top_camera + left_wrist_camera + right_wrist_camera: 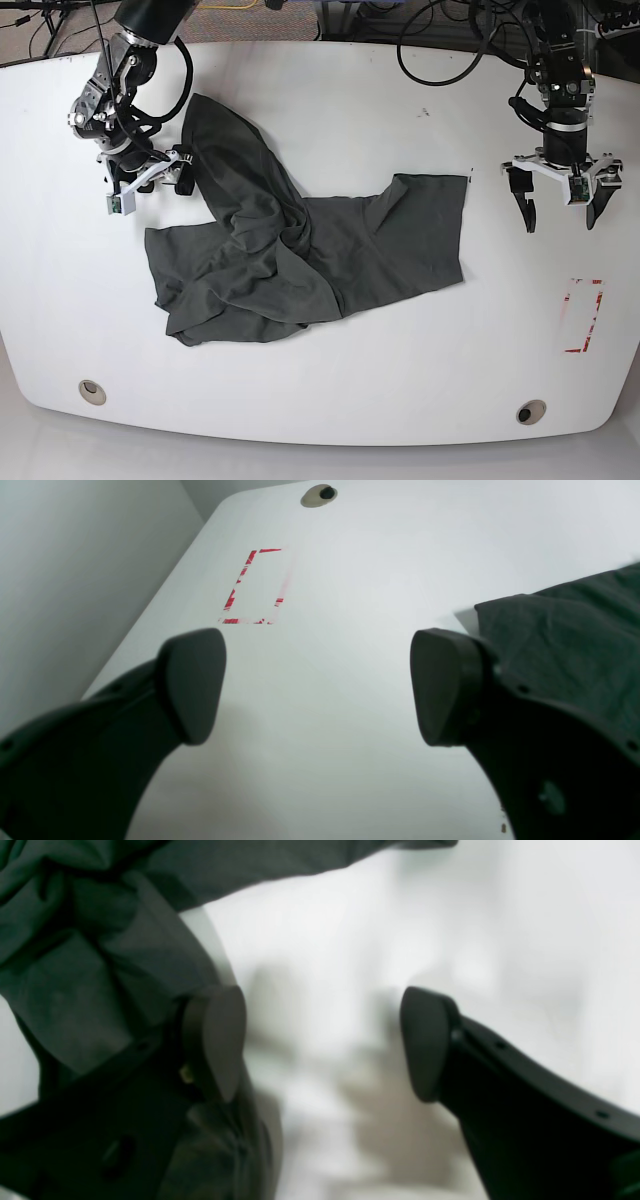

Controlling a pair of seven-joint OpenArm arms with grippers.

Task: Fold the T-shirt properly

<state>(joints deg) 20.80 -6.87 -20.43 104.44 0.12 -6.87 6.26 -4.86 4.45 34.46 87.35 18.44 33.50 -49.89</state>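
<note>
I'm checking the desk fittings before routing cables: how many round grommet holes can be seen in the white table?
2. One grommet hole sits near the table front edge on the base view's left; the other grommet hole near its front right corner. The T-shirt could hide more.

Crumpled dark grey T-shirt (300, 250), bunched mid-table

The T-shirt (300, 250) is soft, matt woven-looking cloth, creased and rumpled. The worktop (400, 380) is smooth white board with a faint sheen. Worn red tape (252, 587) on it looks scuffed and flaking. Both end effector pads (192, 685) look like matt dark plastic or rubber, smooth-faced.
</note>
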